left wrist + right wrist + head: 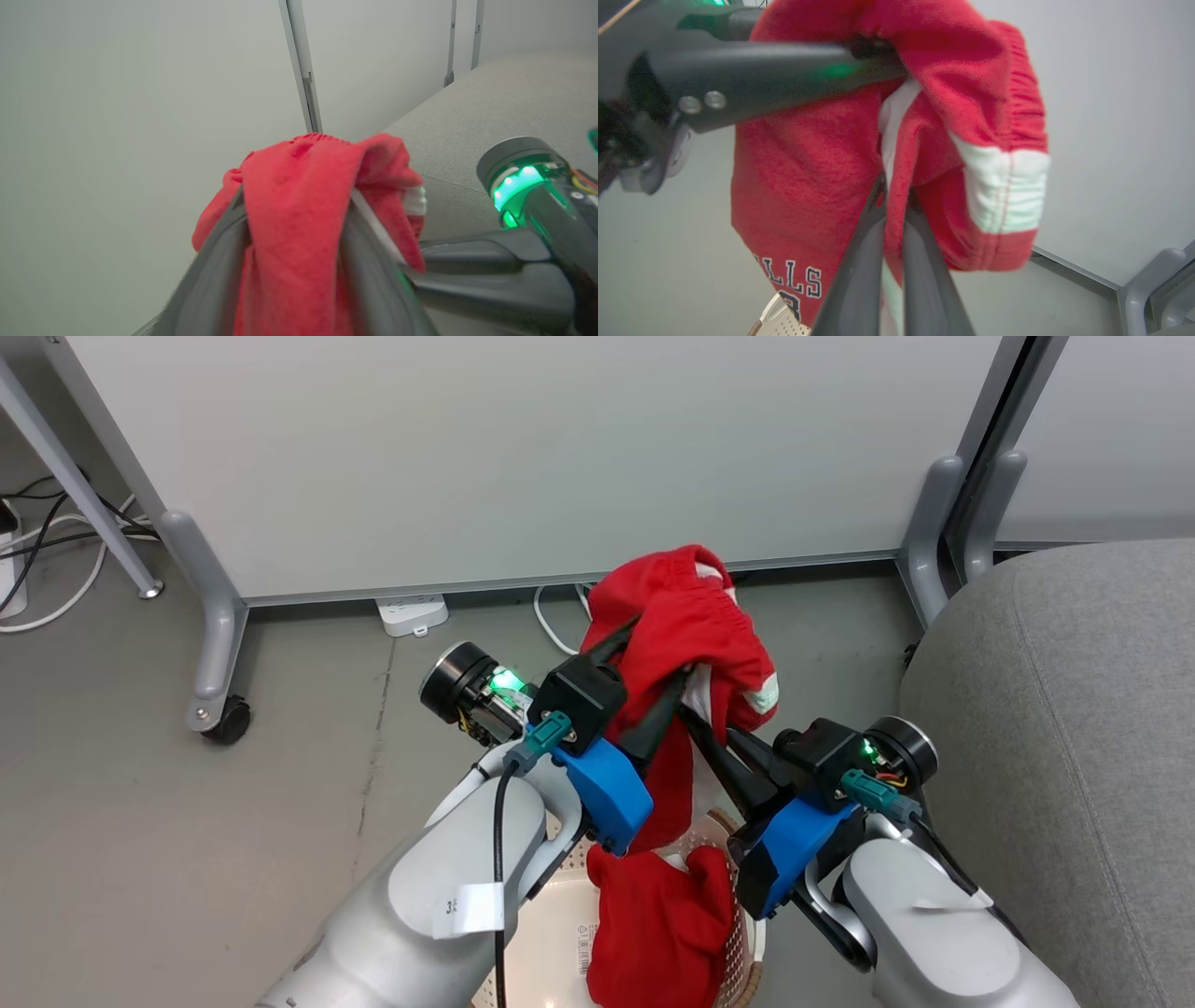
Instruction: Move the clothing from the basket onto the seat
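Above the basket (747, 985), the left hand (658, 653) was opening and the right hand (700, 719) gripped the clothing (691, 607) tightly, and lifting its hanging tail clear of the rim before swinging to the seat (1055, 709) beside the basket seemed wise.

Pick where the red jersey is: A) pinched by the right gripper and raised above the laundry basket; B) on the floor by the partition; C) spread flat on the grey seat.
A: the left gripper is opening and the right gripper clamps the red jersey, which hangs over the laundry basket, beside the grey seat but not on it.
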